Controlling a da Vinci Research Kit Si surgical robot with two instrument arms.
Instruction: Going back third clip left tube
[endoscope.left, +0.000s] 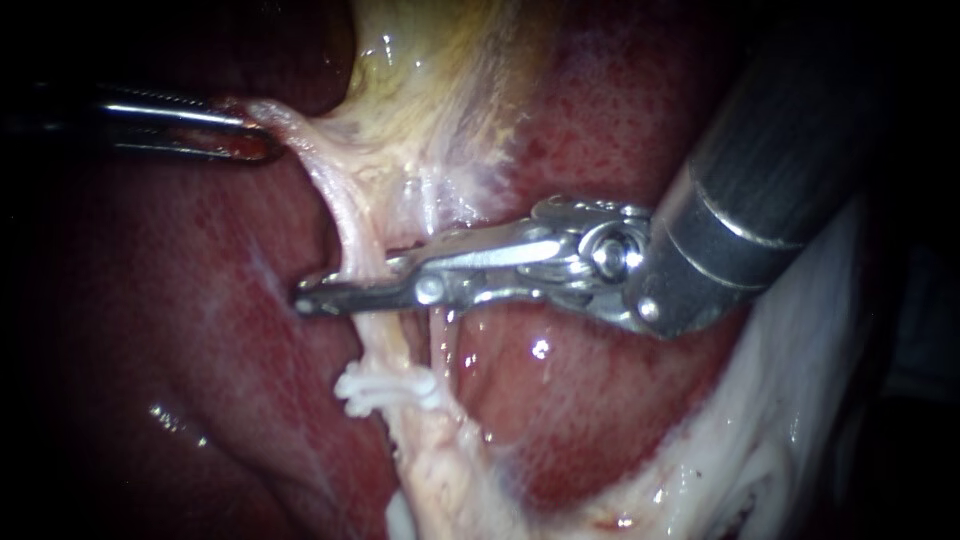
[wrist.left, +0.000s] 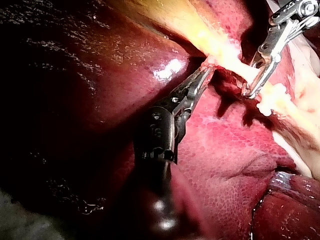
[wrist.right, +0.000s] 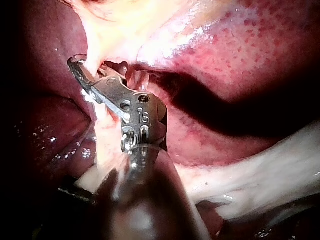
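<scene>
Red liver (endoscope.left: 600, 400) lay behind everything. The right tool (endoscope.left: 310, 300) held its jaws slightly apart (straddling the left tube (endoscope.left: 345, 225)); the left tool (endoscope.left: 262, 140) gripped pale tissue (endoscope.left: 290, 125). A white clip sat on that tube, just below those jaws.

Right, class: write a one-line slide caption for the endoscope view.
Left instrument grips tissue; right instrument reaches across the tube above a white clip.

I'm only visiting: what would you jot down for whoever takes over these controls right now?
My left instrument: jaws shut on the pale tissue strand, holding it stretched.
My right instrument: jaws open astride the pale tube, above the white ridged clip, not touching it.
Done: clip sits on the tube.
Left: probably close another clip on the tube with the right instrument.
</scene>
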